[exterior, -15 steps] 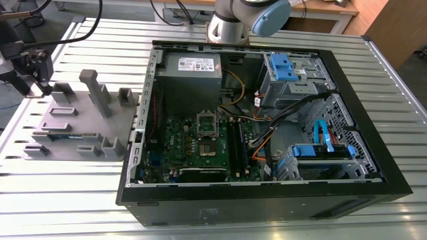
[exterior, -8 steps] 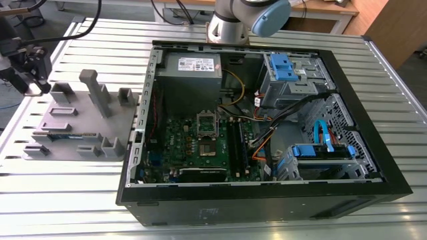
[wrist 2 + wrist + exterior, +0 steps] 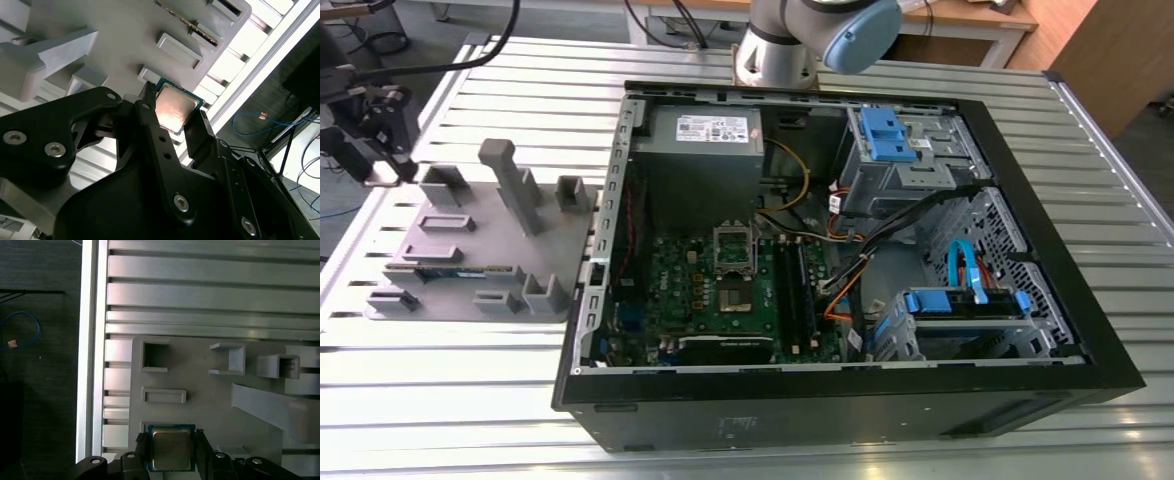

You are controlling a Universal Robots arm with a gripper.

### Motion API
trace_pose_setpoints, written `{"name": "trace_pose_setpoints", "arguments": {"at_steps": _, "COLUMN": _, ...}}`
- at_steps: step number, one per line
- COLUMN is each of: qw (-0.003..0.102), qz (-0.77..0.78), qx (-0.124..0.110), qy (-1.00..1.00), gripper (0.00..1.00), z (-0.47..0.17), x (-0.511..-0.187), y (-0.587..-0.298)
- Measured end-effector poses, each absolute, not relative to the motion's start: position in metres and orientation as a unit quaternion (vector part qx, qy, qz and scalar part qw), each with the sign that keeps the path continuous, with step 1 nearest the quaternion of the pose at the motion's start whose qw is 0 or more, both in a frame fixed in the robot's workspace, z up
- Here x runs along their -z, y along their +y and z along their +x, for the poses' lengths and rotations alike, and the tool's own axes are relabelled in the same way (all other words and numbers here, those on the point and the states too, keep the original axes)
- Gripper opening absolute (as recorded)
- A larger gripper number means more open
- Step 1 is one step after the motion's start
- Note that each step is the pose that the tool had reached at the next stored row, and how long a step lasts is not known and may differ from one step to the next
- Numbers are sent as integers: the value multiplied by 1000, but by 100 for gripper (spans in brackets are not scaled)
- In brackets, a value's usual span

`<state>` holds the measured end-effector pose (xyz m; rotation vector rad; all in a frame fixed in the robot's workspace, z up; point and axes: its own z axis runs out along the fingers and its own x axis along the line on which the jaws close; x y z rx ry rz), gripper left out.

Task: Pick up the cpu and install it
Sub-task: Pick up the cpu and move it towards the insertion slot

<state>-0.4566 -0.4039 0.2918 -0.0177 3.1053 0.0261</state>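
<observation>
The cpu (image 3: 171, 449) is a small square chip with a silvery top and a thin green rim. In both wrist views it sits between my black fingers (image 3: 141, 446), which press on two opposite edges. My gripper (image 3: 174, 114) is shut on the cpu (image 3: 175, 106), just over the grey parts tray (image 3: 200, 380). In the exterior view my gripper (image 3: 371, 135) hangs at the far left, above the tray's (image 3: 480, 255) left end. The open computer case (image 3: 854, 250) lies at the exterior view's right, with the motherboard's cpu socket (image 3: 731, 298) uncovered.
The tray carries upright posts (image 3: 510, 185) and several empty slots, plus a memory stick (image 3: 447, 270) lying in it. Inside the case are a power supply (image 3: 704, 130), blue drive bays (image 3: 887, 135) and loose cables (image 3: 881, 240). The table's edge (image 3: 92, 340) runs close beside the tray.
</observation>
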Motion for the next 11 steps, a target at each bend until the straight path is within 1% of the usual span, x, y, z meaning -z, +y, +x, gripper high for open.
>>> {"name": "trace_pose_setpoints", "arguments": {"at_steps": 11, "qw": 18, "qz": -6, "qx": -8, "qy": 1000, "gripper": 47, "z": -457, "x": -303, "y": -404}}
